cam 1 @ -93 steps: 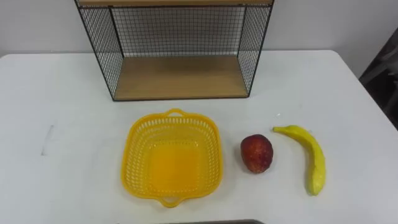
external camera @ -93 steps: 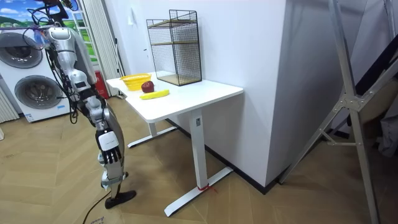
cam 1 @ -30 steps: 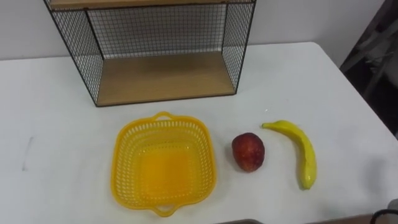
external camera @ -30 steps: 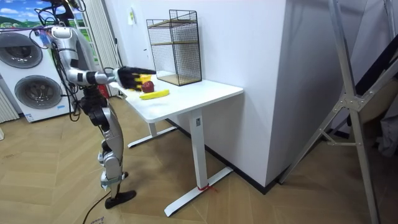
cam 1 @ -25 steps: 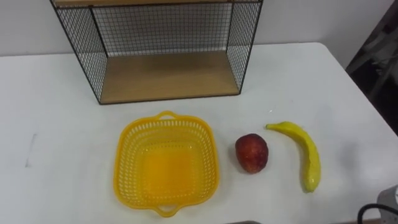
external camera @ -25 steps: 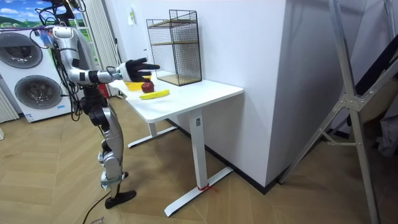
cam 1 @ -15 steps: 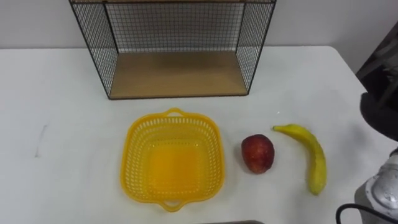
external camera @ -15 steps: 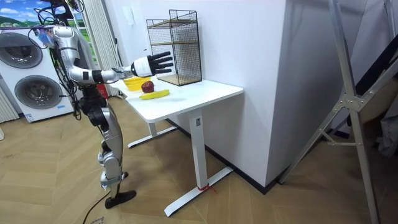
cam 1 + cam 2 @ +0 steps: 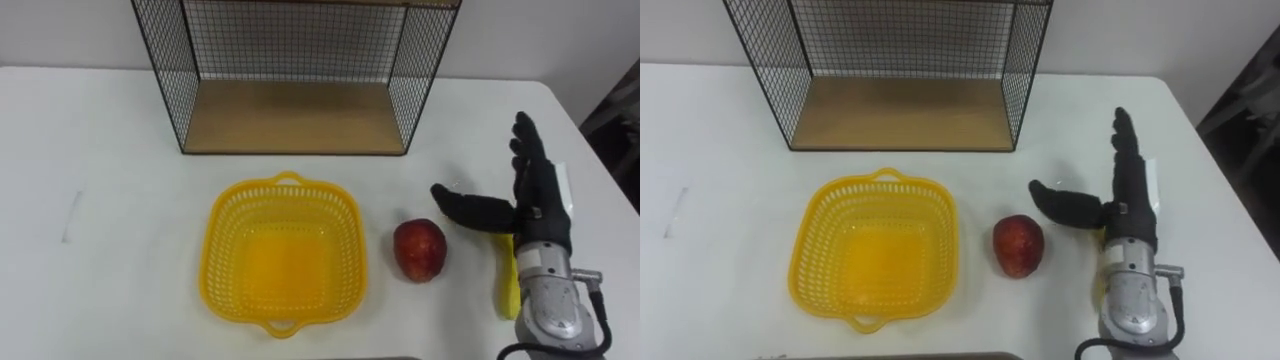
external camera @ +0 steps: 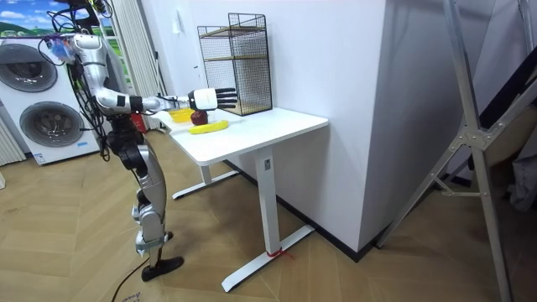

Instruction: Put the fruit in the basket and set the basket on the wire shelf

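An empty yellow basket sits on the white table, in front of the black wire shelf with its wooden floor. A red apple lies just right of the basket. Further right lies a yellow banana, mostly hidden under my right hand. That hand hovers above the banana, open, its fingers straight and the thumb stretched toward the apple. In the room view I stand at the table's end with the right hand held out over the fruit.
The table's right edge runs close beside my right hand. Bare white tabletop lies left of the basket. In the room view washing machines stand behind me.
My right arm has risen from my side and reached forward over the table; the open hand now hovers over the banana. The fruit and basket have not moved.
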### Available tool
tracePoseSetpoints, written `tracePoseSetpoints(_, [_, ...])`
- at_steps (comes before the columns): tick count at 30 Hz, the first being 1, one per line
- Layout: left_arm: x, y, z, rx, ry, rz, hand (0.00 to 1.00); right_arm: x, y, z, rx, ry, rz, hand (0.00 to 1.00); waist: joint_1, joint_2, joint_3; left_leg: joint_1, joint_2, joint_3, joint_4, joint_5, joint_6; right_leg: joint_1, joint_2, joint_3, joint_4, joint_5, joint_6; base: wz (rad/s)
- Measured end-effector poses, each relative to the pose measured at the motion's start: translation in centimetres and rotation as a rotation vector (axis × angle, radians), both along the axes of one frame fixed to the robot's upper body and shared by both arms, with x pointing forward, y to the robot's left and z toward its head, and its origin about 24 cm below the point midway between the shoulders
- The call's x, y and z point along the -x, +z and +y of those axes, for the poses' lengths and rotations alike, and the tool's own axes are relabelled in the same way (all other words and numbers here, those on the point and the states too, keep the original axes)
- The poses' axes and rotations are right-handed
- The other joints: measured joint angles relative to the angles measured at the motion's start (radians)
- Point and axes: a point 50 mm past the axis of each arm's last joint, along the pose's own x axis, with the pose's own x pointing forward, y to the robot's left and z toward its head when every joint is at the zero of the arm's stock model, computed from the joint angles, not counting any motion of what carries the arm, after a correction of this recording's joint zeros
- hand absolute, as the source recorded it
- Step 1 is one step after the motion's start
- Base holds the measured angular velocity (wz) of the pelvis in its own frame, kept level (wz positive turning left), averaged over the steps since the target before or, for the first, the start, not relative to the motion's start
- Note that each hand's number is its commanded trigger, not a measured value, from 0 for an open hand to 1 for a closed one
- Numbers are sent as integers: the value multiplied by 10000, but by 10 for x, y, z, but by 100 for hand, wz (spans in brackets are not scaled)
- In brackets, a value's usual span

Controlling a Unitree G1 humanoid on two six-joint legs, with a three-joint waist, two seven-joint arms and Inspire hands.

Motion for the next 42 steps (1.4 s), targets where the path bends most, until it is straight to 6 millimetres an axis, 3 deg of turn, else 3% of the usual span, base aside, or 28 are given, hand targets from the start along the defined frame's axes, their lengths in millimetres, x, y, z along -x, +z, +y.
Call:
tracePoseSetpoints(10, [0,0,-1,-90,-489,145,0,-1,-2,10,1089,1075,230,0,29,92,-86,-36,4,-43,-24,71,-22,39,-8,-118,-104,54,-25,0])
tracePoseSetpoints(24, [-10,0,-5,-70,-1057,69,0,4,-16,41,887,2755,945,0,-19,57,-60,-66,5,-157,-26,105,-10,123,-2,-242,-165,218,-17,2])
tracePoseSetpoints(28, [-12,0,-5,-78,-1099,-40,0,15,-29,43,832,3021,1765,0,-7,113,-66,-94,4,-149,-32,106,-8,83,-1,-243,-163,227,-16,-1])
tracePoseSetpoints(34, [-25,1,-8,-46,-1358,-301,0,15,-29,43,229,2960,1718,0,-22,214,-75,-106,5,-140,-40,113,-6,61,4,-227,-157,231,-18,0])
tracePoseSetpoints(42, [-27,1,-8,-66,-1366,-341,0,15,-28,44,199,2962,1682,0,-15,231,-72,-83,5,-133,-80,113,-6,60,6,-227,-159,231,-18,0])
